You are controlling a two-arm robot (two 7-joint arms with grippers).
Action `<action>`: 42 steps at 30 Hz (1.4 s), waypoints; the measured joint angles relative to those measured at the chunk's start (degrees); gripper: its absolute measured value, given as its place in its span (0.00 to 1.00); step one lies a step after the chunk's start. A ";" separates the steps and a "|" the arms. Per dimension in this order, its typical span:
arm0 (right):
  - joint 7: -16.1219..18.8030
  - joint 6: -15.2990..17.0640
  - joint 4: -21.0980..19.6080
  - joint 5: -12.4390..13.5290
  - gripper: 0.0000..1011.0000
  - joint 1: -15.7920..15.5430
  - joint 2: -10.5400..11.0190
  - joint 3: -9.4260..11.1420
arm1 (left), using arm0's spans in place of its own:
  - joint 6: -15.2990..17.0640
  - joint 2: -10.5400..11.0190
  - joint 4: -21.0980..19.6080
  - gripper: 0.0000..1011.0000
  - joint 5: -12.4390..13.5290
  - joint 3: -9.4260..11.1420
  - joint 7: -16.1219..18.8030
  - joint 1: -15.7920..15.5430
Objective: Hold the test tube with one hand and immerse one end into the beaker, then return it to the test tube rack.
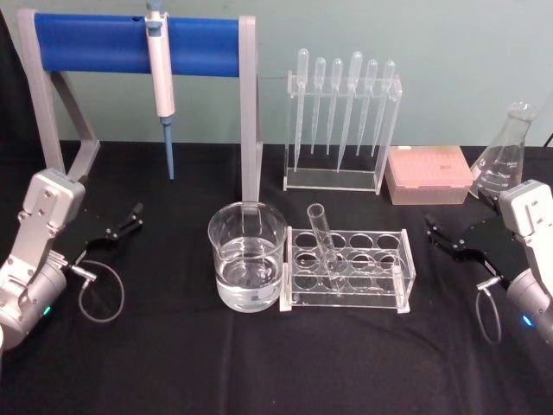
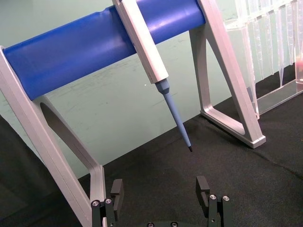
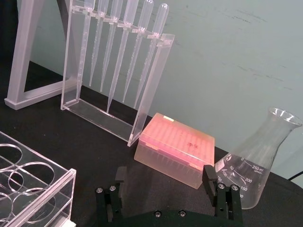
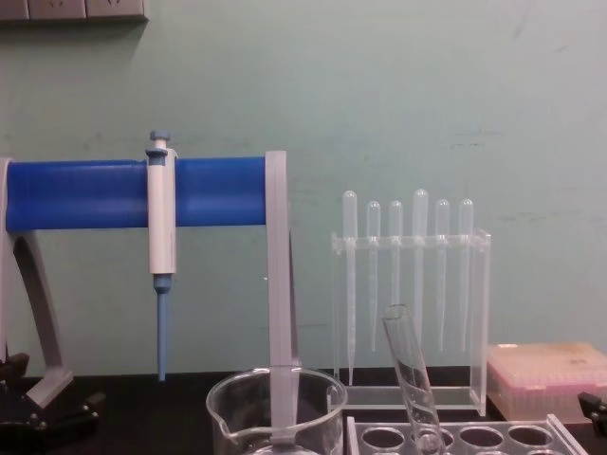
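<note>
1. Inside the clear acrylic rack with round holes (image 1: 393,232) stands the clear glass test tube with a rounded bottom (image 1: 326,246). It sits in a hole in the rack's left half, tilted, with its open rim leaning toward the rack's left end. No gripper touches it.
2. Just beside the rack's left end sits the wide clear glass beaker with a pouring spout (image 1: 223,251), partly filled with clear liquid. Whether the beaker touches the rack I cannot tell.
3. Well to the left of the rack, past the beaker, the black two-fingered left gripper (image 1: 132,218) hovers low over the black table cover (image 1: 173,363). Its fingers (image 2: 117,189) are spread apart with nothing between them.
4. Near the rack's right end, the black two-fingered right gripper (image 1: 436,233) points past the rack. Its fingers (image 3: 208,176) are likewise spread and grasp nothing.
5. Behind the rack stands a taller clear stand holding six thin plastic pipettes with bulb tops (image 1: 341,112).
6. Behind the rack and to its right lies a pink rectangular tip box (image 1: 429,173), with a clear glass conical flask (image 1: 505,160) just beyond it.
7. Behind the rack and to its left, a blue-and-white pipettor (image 1: 160,69) hangs tip down from the blue bar of a grey stand (image 1: 251,130).
</note>
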 joint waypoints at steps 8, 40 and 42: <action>0.00 0.00 0.00 0.00 0.99 0.00 0.00 0.00 | 0.00 0.00 0.00 0.99 0.00 0.00 0.00 0.00; 0.00 0.00 0.00 0.00 0.99 0.00 0.00 0.00 | 0.00 0.00 0.00 0.99 0.00 0.00 0.00 0.00; 0.00 0.00 0.00 0.00 0.99 0.00 0.00 0.00 | 0.00 0.00 0.00 0.99 0.00 0.00 0.00 0.00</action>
